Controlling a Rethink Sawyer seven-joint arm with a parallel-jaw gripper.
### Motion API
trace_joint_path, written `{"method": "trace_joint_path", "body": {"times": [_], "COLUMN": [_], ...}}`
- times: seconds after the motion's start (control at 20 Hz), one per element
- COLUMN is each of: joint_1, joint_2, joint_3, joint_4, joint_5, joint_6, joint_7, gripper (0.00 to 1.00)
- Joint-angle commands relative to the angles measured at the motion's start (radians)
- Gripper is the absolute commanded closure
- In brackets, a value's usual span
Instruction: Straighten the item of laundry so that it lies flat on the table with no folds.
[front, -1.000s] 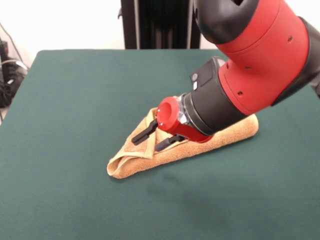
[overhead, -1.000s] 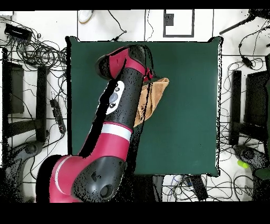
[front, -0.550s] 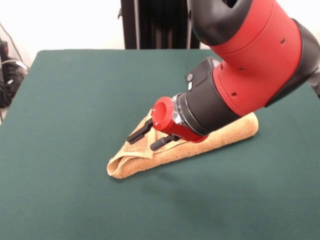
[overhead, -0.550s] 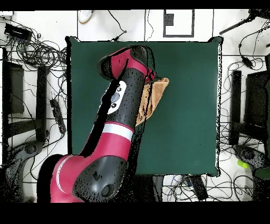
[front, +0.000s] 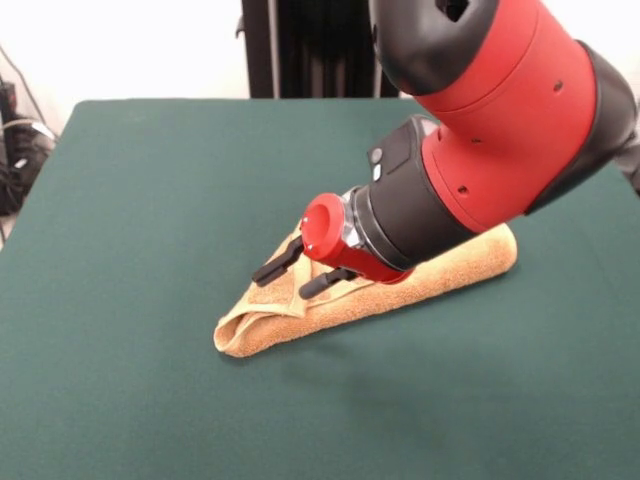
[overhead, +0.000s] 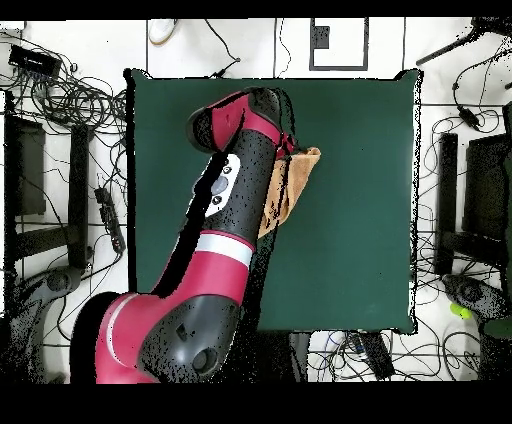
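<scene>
**Operator:** Report the condition and position of the towel (front: 380, 290).

**Inspector:** The orange-tan terry towel lies folded over itself in a long wedge on the green table (front: 150, 200). In the front view it runs from a rounded folded end at near left to a blunt end at far right. It sits roughly at mid-table, slightly right of centre. Layered edges meet in a raised peak along its upper left side, so it is not flat. In the overhead view, the towel (overhead: 298, 180) shows only as a narrow strip beside the arm, which hides the remainder.

**Operator:** Gripper status?

**Inspector:** The gripper (front: 290, 273) is angled down and to the left over the towel's left half. Its two black fingers (front: 277, 264) stand apart with a visible gap between them, and nothing is clamped. The tips sit at the folded layers near the peak; actual contact with the cloth cannot be confirmed.

**Operator:** Arm?

**Inspector:** The red and black arm (front: 490, 130) enters from upper right and covers the towel's middle section.

**Operator:** Surroundings?

**Inspector:** The overhead view shows tangled cables (overhead: 70, 95) on the floor to the left of the table.
</scene>
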Motion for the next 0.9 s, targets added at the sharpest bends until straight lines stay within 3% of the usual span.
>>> {"method": "trace_joint_path", "body": {"times": [0.05, 0.7, 0.9], "joint_1": [0.012, -0.012, -0.004], "joint_2": [0.057, 0.056, 0.063], "joint_3": [0.132, 0.203, 0.182], "joint_4": [0.104, 0.102, 0.094], "joint_5": [0.059, 0.154, 0.135], "joint_6": [-0.02, -0.055, -0.054], "joint_7": [0.286, 0.318, 0.29], "gripper": [0.0, 0.0, 0.0]}}
